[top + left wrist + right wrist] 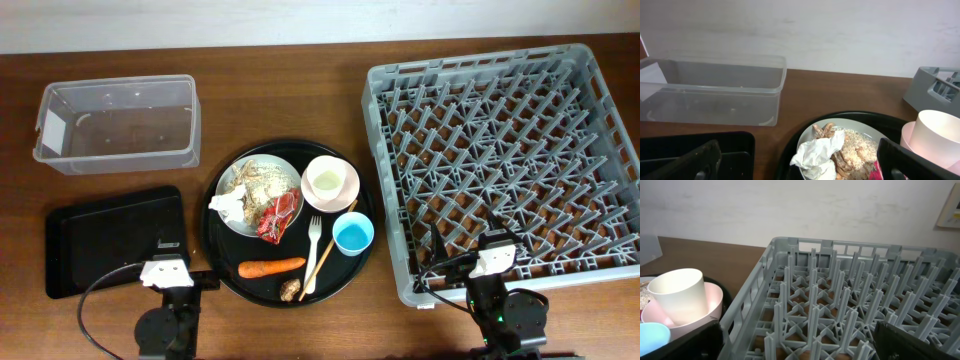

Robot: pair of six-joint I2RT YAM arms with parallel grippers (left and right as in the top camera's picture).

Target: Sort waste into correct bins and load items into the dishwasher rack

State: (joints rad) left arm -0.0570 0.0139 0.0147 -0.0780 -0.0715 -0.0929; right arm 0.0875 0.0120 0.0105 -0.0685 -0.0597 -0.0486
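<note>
Crumpled white tissue [816,152]: light, soft, perhaps stuck to rice [860,144]; best pinched at raised fold. Left gripper [800,166], right gripper [799,345] spread, empty.

readable text: none | white label [43,128] on clear tub [120,83]: illegible

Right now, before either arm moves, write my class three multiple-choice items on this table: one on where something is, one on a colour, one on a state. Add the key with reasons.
1. The white cup stands: A in the pale pink bowl; B in a sink; C on a shelf.
2. The small cup beside the chopsticks is: A green; B blue; C red.
3. The dishwasher rack: A is full of plates; B holds one pan; C holds no dishes.
Key: 1 A, the bowl's rim rings it; 2 B, plainly blue from overhead; 3 C, only bare pegs show.
</note>
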